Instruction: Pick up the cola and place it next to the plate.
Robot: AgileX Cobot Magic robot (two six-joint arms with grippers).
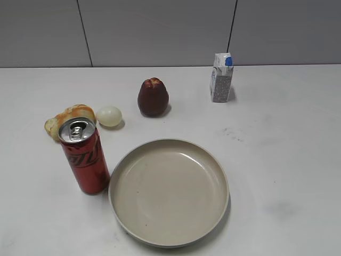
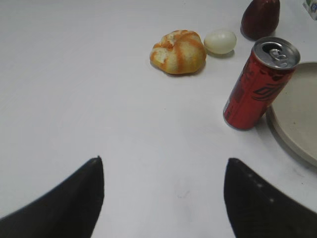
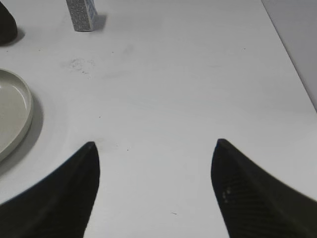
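The cola (image 1: 85, 158) is a tall slim red can with a silver top. It stands upright on the white table, right beside the left rim of the plate (image 1: 169, 242), a large beige dish. The left wrist view shows the cola (image 2: 257, 84) at upper right, next to the plate's rim (image 2: 282, 134). My left gripper (image 2: 163, 166) is open and empty, over bare table, well short and to the left of the can. My right gripper (image 3: 154, 148) is open and empty, over bare table to the right of the plate's rim (image 3: 27, 111). Neither gripper shows in the exterior view.
A bread roll (image 1: 63, 118), a white egg (image 1: 109, 116) and a dark red fruit (image 1: 153, 97) lie behind the can. A small white-and-blue carton (image 1: 221, 78) stands at the back right. The table's right edge (image 3: 292, 54) shows in the right wrist view.
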